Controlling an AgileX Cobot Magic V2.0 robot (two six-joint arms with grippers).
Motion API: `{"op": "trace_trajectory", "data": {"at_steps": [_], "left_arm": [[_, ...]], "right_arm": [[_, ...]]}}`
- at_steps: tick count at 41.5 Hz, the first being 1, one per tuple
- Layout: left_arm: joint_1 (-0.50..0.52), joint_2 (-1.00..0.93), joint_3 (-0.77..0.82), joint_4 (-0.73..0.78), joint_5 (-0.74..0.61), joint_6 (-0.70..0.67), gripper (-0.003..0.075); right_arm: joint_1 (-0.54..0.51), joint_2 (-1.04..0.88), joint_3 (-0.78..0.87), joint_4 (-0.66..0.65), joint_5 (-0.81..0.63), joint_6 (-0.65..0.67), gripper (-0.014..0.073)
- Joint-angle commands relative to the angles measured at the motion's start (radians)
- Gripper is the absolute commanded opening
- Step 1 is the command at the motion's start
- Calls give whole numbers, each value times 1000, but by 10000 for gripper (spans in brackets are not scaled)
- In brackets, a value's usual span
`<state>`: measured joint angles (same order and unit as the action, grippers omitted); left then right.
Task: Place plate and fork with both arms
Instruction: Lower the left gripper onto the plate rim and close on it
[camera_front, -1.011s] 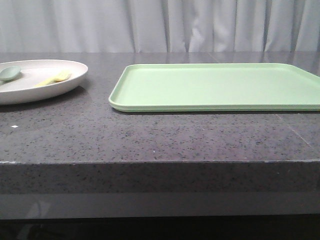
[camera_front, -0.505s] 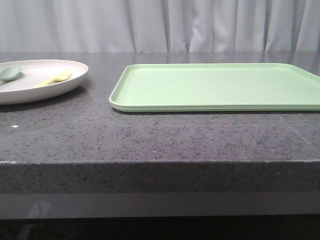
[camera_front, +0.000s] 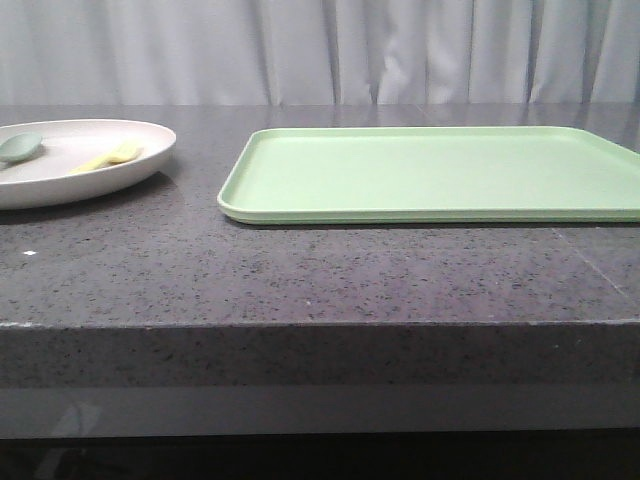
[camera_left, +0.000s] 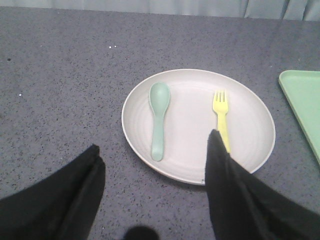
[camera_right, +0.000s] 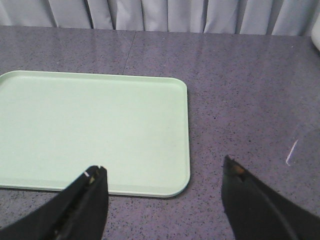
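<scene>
Plate (camera_left: 192, 150) on dark counter (camera_front: 300, 280), left of green tray (camera_front: 430, 170). Fork (camera_left: 221, 115) and green spoon (camera_left: 158, 117) lie apart inside it. Left gripper (camera_left: 152, 167) and right gripper (camera_right: 162, 182): both spread wide, holding nothing. No legible writing.

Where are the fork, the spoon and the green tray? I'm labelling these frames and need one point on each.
fork (camera_left: 220, 111), left wrist view, on the top of its handle just below the tines.
spoon (camera_left: 159, 96), left wrist view, on its bowl.
green tray (camera_front: 440, 170), front view, on its flat inner surface.
</scene>
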<state>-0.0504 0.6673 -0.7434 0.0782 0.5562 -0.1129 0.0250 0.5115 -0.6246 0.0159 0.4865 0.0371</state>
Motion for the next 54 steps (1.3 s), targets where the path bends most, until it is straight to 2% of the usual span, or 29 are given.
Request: {"op": "trace_trajectory", "data": {"at_steps": [1, 7, 14, 20, 25, 32, 36, 40, 54], "left_arm": [[0, 7, -30, -43, -104, -4, 437], [-2, 57, -61, -20, -71, 28, 446], [-2, 217, -199, 38, 138, 46, 507], [30, 379, -303, 59, 273, 69, 516], [124, 497, -383, -92, 300, 211, 515], [313, 635, -478, -484, 345, 464, 515], [370, 701, -512, -632, 345, 562, 515], [400, 764, -552, -671, 343, 574, 514], [398, 982, -654, -713, 361, 595, 513]], "right_arm": [[3, 8, -33, -10, -78, -7, 510], [3, 8, -33, -10, -78, -7, 510], [3, 8, -33, -10, -78, -7, 510], [3, 8, -33, -10, -78, -7, 510], [3, 8, -33, -10, -78, -7, 510], [3, 8, -33, -10, -78, -7, 510], [3, 8, -33, -10, -78, -7, 510], [3, 8, -33, -10, -78, -7, 510], [3, 8, -33, -10, -78, -7, 510]]}}
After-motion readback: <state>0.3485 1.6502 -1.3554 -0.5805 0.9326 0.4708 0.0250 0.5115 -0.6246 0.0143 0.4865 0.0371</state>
